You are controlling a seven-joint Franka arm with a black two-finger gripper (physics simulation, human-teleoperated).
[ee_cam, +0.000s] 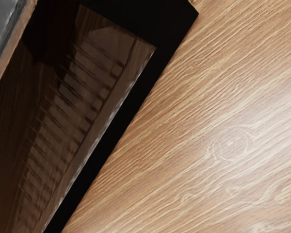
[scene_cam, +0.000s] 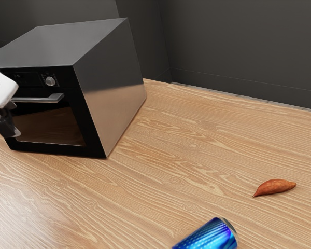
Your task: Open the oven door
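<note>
One closed oven door [scene_cam: 54, 126] faces the tool [scene_cam: 8, 125] close by, whose grip I cannot tell.

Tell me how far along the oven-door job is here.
Done: my hand has reached the front of the oven, near the end of the handle toward the exterior view's left.
In hand: getting hold of the handle, it seems; whether it is gripped, I can't tell.
Left: the opening itself, since the door sits shut, flush with the oven's front.
</note>
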